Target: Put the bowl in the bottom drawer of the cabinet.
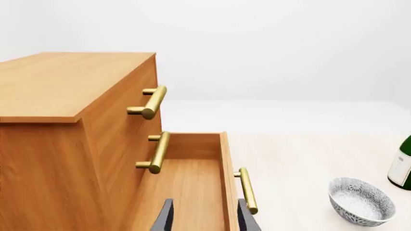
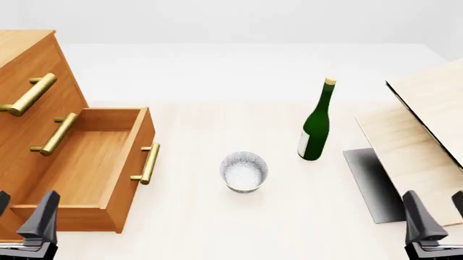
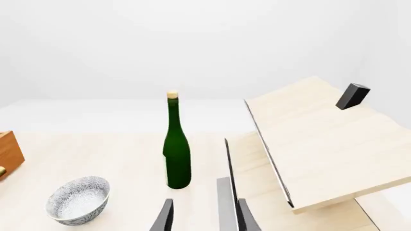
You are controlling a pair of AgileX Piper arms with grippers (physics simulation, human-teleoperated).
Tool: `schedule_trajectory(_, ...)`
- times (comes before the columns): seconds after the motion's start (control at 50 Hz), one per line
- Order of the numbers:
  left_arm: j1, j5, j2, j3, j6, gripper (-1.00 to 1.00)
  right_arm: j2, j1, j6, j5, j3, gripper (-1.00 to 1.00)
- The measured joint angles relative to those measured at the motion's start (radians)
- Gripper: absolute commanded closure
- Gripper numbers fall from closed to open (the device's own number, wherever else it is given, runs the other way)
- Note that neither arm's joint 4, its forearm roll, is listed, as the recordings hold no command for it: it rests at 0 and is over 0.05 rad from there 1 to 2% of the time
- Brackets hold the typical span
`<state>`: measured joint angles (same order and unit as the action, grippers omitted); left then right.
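Dark, angular fingers of the left gripper (image 2: 21, 216) and right gripper (image 2: 434, 214) sit spread apart and empty at the near edge of the pale wood-grain surface (image 2: 203, 227). Mid-surface stands the small round white bowl with blue-grey speckles (image 2: 244, 171), upright, apart from both. Left of it, the tall orange-brown wooden cabinet (image 2: 29, 59) has its bottom drawer (image 2: 94, 162) pulled open. A glossy green glass bottle (image 2: 316, 124) stands beyond the bowl, beside pale wooden boards (image 2: 426, 119). White surroundings.
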<state>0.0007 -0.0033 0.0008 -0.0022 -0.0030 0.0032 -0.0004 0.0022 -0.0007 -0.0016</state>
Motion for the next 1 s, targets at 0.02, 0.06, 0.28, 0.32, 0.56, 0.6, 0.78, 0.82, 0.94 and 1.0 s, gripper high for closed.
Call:
schedule_trajectory(0.02,0.0,-0.001,0.0,0.0,-0.001,-1.0,0.001,0.0,0.0,0.0,0.0,-1.0)
schedule_trajectory(0.06,0.0,-0.001,0.0,-0.001,-0.001,-1.0,0.001,0.0,0.001,0.0,-0.001,-1.0)
schedule_trajectory(0.28,-0.007,-0.004,0.0,-0.003,0.003,-1.0,0.004,0.0,0.003,-0.001,-0.002,-1.0)
schedule_trajectory(0.32,-0.014,-0.005,0.0,-0.004,0.004,-1.0,0.005,0.0,0.003,-0.001,-0.002,-1.0)
schedule_trajectory(0.56,-0.157,0.001,0.0,-0.035,-0.004,-1.0,0.007,-0.001,0.003,-0.004,-0.002,-1.0)
schedule_trajectory(0.6,-0.188,0.0,0.0,-0.037,-0.001,-1.0,0.008,-0.001,0.003,-0.004,-0.002,-1.0)
schedule_trajectory(0.78,-0.334,0.0,0.027,-0.053,0.042,-1.0,0.009,-0.001,0.003,-0.005,-0.002,-1.0)
schedule_trajectory(0.82,-0.366,-0.012,0.055,-0.063,0.054,-1.0,0.009,-0.001,0.003,-0.005,-0.002,-1.0)
schedule_trajectory(0.94,-0.441,-0.041,0.143,-0.102,0.077,-1.0,0.011,-0.001,0.003,-0.007,-0.002,-1.0)
schedule_trajectory(1.0,-0.465,-0.035,0.181,-0.136,0.08,-1.0,0.012,-0.001,0.003,-0.008,-0.002,-1.0)
